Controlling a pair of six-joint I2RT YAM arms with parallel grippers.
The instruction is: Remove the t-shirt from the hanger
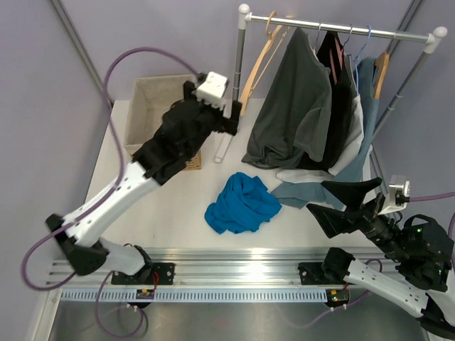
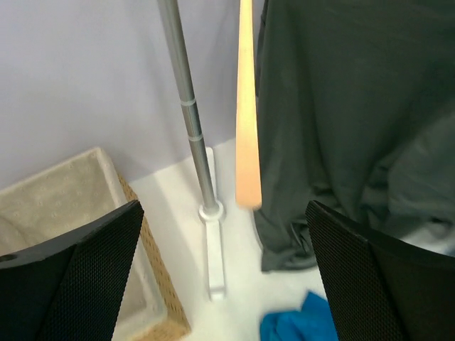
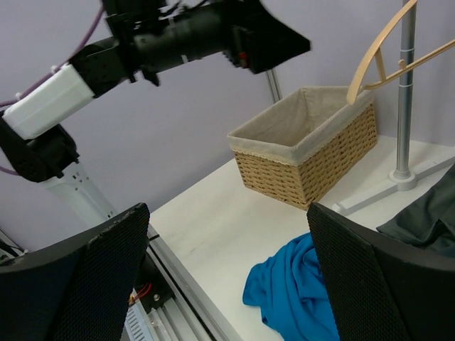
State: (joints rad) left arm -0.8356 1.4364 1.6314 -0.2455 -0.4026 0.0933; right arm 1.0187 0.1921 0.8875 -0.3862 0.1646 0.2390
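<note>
Wicker basket [image 1: 160, 117] with a cloth lining stands at 10 o'clock on the bench [image 1: 178, 206]. Just beside it, the left pincer [image 1: 232, 119] is wide open and empty. It faces the rack post [image 1: 238, 64] and the bare wooden hanger [image 1: 257, 64], whose arm points down toward 7 o'clock. The blue t-shirt [image 1: 242, 202] lies crumpled mid-bench, its long axis from 8 to 2 o'clock. Dark shirts [image 1: 298, 106] hang at 1 o'clock. The right pincer [image 1: 318, 197], at 4 o'clock, is wide open and holds nothing.
</note>
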